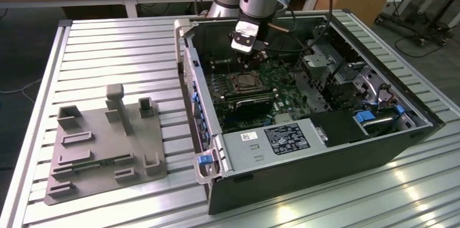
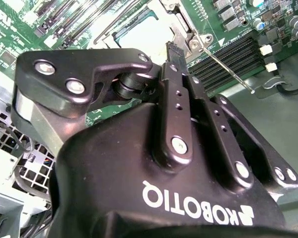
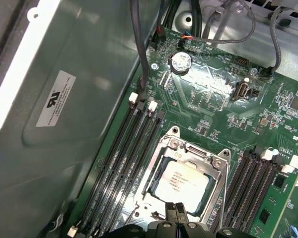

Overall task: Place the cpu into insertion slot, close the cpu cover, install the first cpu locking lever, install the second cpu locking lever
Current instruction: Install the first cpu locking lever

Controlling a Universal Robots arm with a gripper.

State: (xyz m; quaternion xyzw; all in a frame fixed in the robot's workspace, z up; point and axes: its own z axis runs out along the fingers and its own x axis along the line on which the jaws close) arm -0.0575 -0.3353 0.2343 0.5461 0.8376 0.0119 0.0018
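The cpu (image 3: 181,182) lies flat in the insertion slot (image 3: 161,148) on the green board, its silver top showing through the cut-out of the cpu cover (image 3: 217,166), which lies down over it. In the exterior view the slot (image 1: 244,81) sits mid-case, with my gripper (image 1: 248,54) hanging just above its far edge. Both wrist views show my fingertips together: the gripper (image 3: 176,209) is at the socket's edge, shut with nothing visible between the fingers. A thin wire locking lever (image 2: 228,72) sticks out from the socket beside the gripper (image 2: 173,48).
Long black memory slots (image 3: 124,158) flank the socket on both sides. The grey case wall (image 3: 64,124) and hanging cables (image 3: 139,39) stand close by. A white-labelled grey box (image 1: 287,137) fills the case front. A grey fixture (image 1: 107,142) rests on the table at the exterior view's left.
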